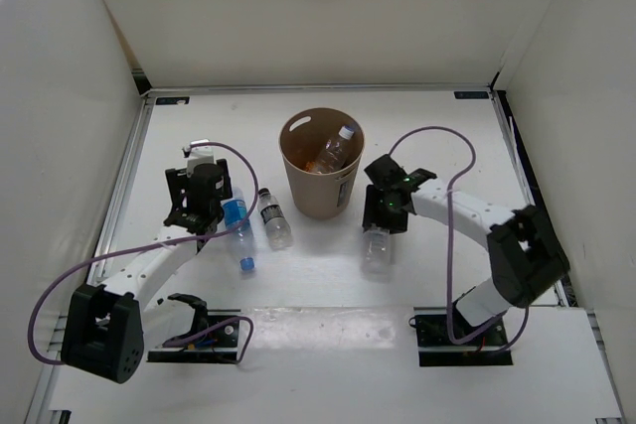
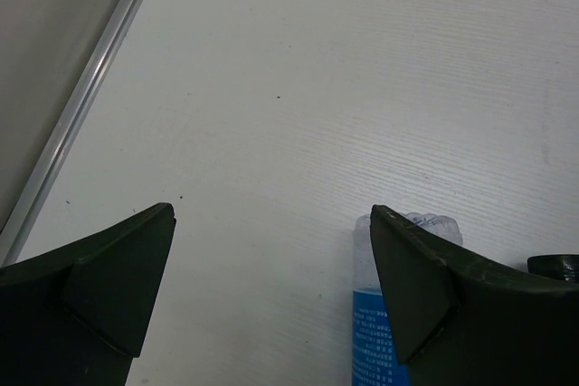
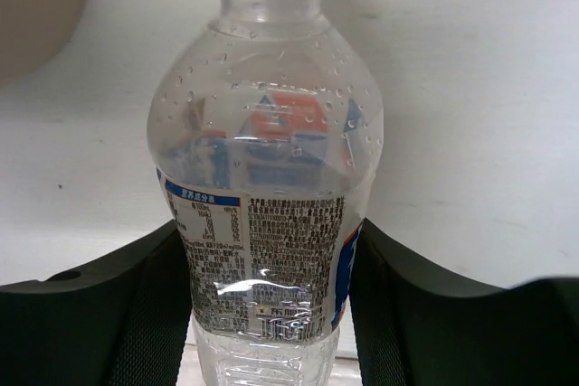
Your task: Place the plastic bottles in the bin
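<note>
Tan bin [image 1: 323, 201] upright on the white table [image 1: 447, 146], one white-capped bottle [image 1: 338, 149] inside; right gripper [image 3: 271, 305] clamped on a second labelled bottle [image 3: 267, 178] just right of it; left gripper [image 2: 271, 223] spread wide over the blue bottle [image 1: 237, 220], lying beside a dark-capped bottle [image 1: 275, 217] left of the bin.

Top camera sits high behind both arm bases, looking steeply down over the whole bench [image 1: 447, 146]. Left wrist view skims low across bare bench toward the side rail [image 2: 81, 124], catching the blue-tinted bottle [image 2: 369, 341], shared with the overhead. Right wrist camera sits tight on the white-capped bottle [image 3: 267, 178], also seen from above.
</note>
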`<state>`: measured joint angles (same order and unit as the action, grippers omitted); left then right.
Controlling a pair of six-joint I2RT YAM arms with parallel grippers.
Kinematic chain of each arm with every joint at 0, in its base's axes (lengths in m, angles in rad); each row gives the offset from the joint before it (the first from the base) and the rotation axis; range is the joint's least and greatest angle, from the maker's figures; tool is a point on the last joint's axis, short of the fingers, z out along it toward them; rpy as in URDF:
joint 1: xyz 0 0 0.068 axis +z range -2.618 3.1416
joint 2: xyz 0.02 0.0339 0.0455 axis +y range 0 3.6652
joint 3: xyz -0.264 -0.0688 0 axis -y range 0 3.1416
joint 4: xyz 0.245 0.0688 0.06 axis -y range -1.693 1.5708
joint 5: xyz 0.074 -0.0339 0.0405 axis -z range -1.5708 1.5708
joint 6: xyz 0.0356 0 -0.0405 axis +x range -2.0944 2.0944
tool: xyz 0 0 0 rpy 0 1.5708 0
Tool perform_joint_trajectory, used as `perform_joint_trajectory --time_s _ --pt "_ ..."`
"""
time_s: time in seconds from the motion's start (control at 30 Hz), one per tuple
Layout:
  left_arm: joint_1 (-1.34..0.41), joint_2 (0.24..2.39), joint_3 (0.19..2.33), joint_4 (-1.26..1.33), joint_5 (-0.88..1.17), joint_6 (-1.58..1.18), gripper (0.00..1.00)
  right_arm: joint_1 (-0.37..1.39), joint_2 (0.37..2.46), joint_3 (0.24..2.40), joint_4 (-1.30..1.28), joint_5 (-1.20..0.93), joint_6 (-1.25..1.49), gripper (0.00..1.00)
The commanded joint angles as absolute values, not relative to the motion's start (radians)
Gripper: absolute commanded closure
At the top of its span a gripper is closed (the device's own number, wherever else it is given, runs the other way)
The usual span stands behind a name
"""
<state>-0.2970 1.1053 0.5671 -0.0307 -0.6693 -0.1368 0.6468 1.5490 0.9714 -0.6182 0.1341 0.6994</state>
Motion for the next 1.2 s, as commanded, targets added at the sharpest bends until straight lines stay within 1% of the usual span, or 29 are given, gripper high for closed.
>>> perform_joint_trajectory --time_s 0.0,0.07,0.1,0.17,0.2,0.27,0.3,0.33,0.4,0.43,0.47,0.5,0.53,0.6,0.63,0.7,0.73,0.8,0.97,1.0,1.07,1.17 --pt "-0.299 1.098 0.603 -0.034 -0.663 -0.132 0.00 0.615 1.392 1.014 -0.719 0.213 0.706 0.57" --pt "-0.301 1.097 0.603 -0.034 -0.664 -0.132 0.00 0.604 1.289 1.032 -0.804 0.277 0.709 0.66" --pt "-0.301 1.100 0.604 -0.034 -0.663 -0.132 0.00 0.603 1.170 1.041 -0.842 0.294 0.709 0.72" --pt "-0.301 1.100 0.606 -0.032 -0.661 -0.133 0.00 0.620 1.086 1.092 -0.842 0.337 0.696 0.72" --pt "-0.299 1.097 0.604 -0.034 -0.661 -0.133 0.00 0.627 0.974 1.120 -0.830 0.347 0.639 0.72" --pt "-0.302 1.103 0.606 -0.035 -0.661 -0.129 0.00 0.661 0.912 1.167 -0.712 0.348 0.586 0.74" --pt "-0.302 1.101 0.609 -0.038 -0.660 -0.130 0.00 0.670 0.843 1.167 -0.566 0.341 0.487 0.72" --pt "-0.302 1.101 0.609 -0.040 -0.660 -0.132 0.00 0.693 0.827 1.170 -0.524 0.338 0.459 0.67" --pt "-0.304 1.104 0.612 -0.041 -0.660 -0.129 0.00 0.698 0.816 1.218 -0.433 0.336 0.390 0.67" --pt "-0.304 1.106 0.612 -0.041 -0.657 -0.130 0.00 0.692 0.839 1.241 -0.427 0.321 0.367 0.64" --pt "-0.304 1.106 0.612 -0.040 -0.657 -0.129 0.00 0.687 0.883 1.326 -0.422 0.301 0.345 0.64" --pt "-0.302 1.106 0.612 -0.041 -0.655 -0.127 0.00 0.681 0.908 1.359 -0.428 0.284 0.339 0.64" --pt "-0.304 1.108 0.615 -0.040 -0.655 -0.127 0.00 0.655 0.995 1.423 -0.429 0.240 0.330 0.64" --pt "-0.302 1.112 0.617 -0.043 -0.657 -0.127 0.00 0.653 1.054 1.494 -0.423 0.195 0.321 0.67" --pt "-0.304 1.115 0.621 -0.044 -0.655 -0.127 0.00 0.667 1.131 1.529 -0.417 0.192 0.299 0.67" --pt "-0.304 1.118 0.626 -0.049 -0.655 -0.129 0.00 0.675 1.179 1.583 -0.391 0.198 0.293 0.67" --pt "-0.304 1.118 0.624 -0.048 -0.660 -0.129 0.00 0.678 1.221 1.594 -0.385 0.193 0.293 0.67" --pt "-0.304 1.118 0.626 -0.051 -0.660 -0.129 0.00 0.681 1.299 1.640 -0.388 0.173 0.302 0.71" --pt "-0.305 1.129 0.635 -0.055 -0.660 -0.130 0.00 0.726 1.388 1.638 -0.334 0.213 0.296 0.72" --pt "-0.302 1.134 0.635 -0.057 -0.658 -0.132 0.00 0.730 1.399 1.640 -0.321 0.213 0.296 0.68" --pt "-0.304 1.137 0.641 -0.063 -0.660 -0.132 0.00 0.735 1.432 1.651 -0.325 0.219 0.296 0.65" --pt "-0.304 1.137 0.641 -0.066 -0.663 -0.130 0.00 0.747 1.460 1.654 -0.336 0.230 0.298 0.65"
